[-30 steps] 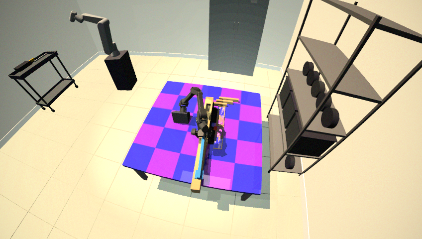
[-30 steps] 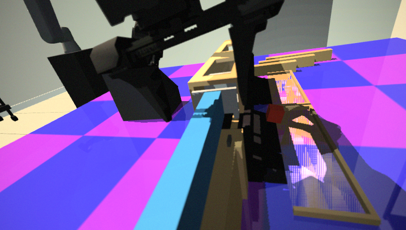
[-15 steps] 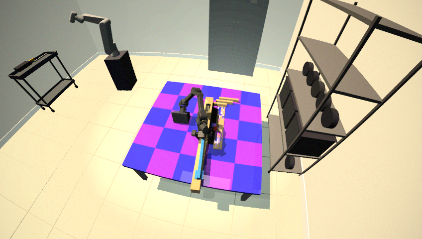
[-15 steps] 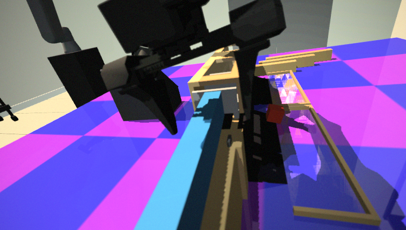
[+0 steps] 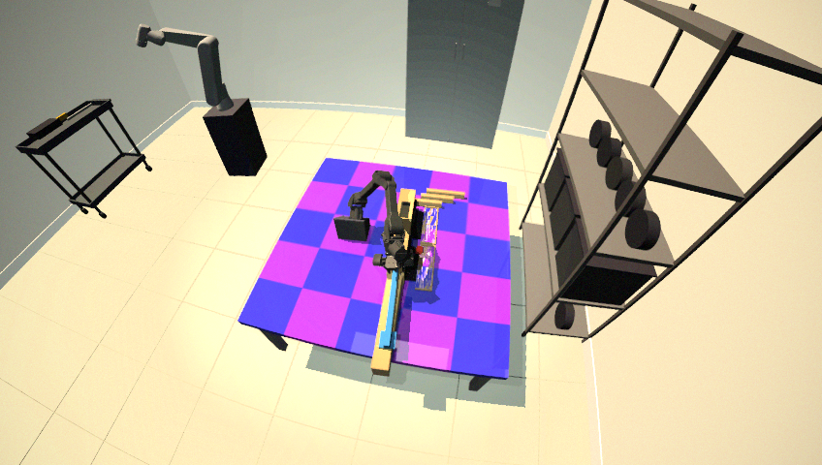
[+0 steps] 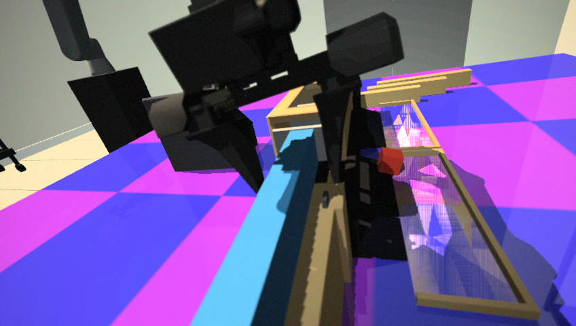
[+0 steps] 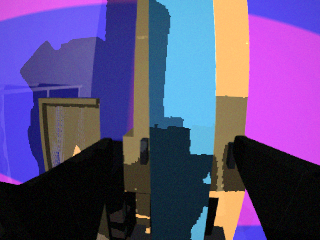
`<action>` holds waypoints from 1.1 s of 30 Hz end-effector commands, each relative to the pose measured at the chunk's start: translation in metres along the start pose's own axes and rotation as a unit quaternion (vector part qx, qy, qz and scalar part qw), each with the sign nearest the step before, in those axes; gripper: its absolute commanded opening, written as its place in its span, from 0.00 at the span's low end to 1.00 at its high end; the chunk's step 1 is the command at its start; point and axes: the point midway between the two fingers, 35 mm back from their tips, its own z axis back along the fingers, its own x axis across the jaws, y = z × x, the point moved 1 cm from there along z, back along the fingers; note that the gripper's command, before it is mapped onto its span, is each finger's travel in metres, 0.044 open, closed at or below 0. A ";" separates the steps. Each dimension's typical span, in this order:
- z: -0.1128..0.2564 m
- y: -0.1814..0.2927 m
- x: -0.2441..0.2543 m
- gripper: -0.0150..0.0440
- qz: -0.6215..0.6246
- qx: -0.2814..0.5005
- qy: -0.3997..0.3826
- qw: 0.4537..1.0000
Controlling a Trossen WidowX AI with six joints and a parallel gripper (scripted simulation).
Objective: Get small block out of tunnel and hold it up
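While the hand reaches over the blue bar, a red block sits off to one side

The hand [image 5: 395, 269] [image 6: 297, 187] [image 7: 175, 146] is quite wide, with one finger on each side of the long blue bar [image 5: 391, 305] [image 6: 242, 250] [image 7: 190, 60]. The black arm [image 5: 392, 207] [image 6: 270, 36] bends over and points it down there. I cannot tell if the fingers touch anything.

At the far end of the blue bar is a wooden tunnel [image 5: 407, 196] [image 6: 278, 115], like a box with a hole in its top. The bar pokes out of its open end. A long wooden rail [image 5: 380, 323] [image 6: 327, 250] [image 7: 231, 50] runs along with the bar, down past the edge of the tabletop [image 5: 484, 253] [image 6: 505, 157] [image 7: 290, 75], which has blue and pink squares.

A small red block [image 5: 419, 250] [image 6: 390, 160] is to one side of the bar, outside the tunnel. I cannot tell if it is the block for this job, and what is inside the tunnel is too hard to see.

On that same side of the bar is a see-through panel with a wooden frame [image 5: 426, 289] [image 6: 481, 220] [image 7: 67, 101]. Farther back on that side, past the panel, some wooden rods [image 5: 443, 198] [image 6: 460, 78] lie next to each other. The arm's black base [image 5: 352, 228] [image 6: 202, 149] is on the other side of the bar.
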 end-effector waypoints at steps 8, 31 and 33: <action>0.000 0.000 0.000 0.32 0.000 0.000 0.000 1.000; -0.016 -0.057 -0.004 0.25 -0.004 0.004 0.001 1.000; -0.017 -0.059 -0.004 0.25 -0.004 0.004 0.001 1.000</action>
